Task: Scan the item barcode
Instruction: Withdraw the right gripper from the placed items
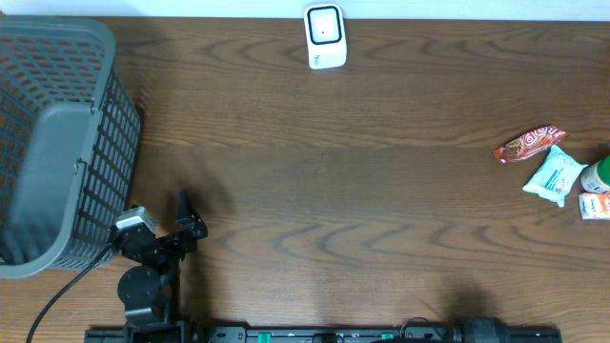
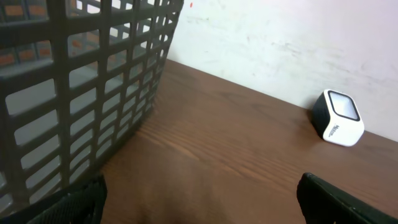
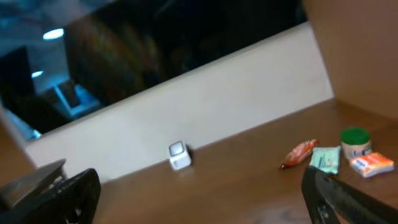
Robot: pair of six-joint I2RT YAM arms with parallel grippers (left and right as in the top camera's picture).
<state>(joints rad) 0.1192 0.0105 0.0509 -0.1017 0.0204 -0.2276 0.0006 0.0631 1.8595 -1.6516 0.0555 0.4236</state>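
A grey mesh basket [image 1: 57,143] stood at the left end of the wooden table [image 1: 362,210], and its slatted wall filled much of the left wrist view. Just off the basket's near right corner, the left gripper [image 2: 200,193] hung low over the tabletop with its jaws spread wide and nothing between them. Its dark fingers [image 2: 74,202] showed only at the bottom corners of that arm's own camera, with bare wood in the gap.

At the far edge of the table, about midway across, a small white scanner [image 1: 325,36] with a dark window sat alone, well apart from the basket and the goods.

The right gripper [image 3: 199,190] was also opened wide and empty, and its camera was tilted toward the far wall. In the overhead view only a dark part of that arm showed, at the near edge.

The items lay clustered at the right end of the table, none of them touched by either arm. A red-orange snack packet [image 1: 530,144] lay farthest back. A pale teal packet [image 1: 555,176] was just in front of it, and a green-capped jar [image 1: 598,176] beside that was cut off by the frame edge. An orange-and-white box [image 1: 595,205] lay nearest the front.
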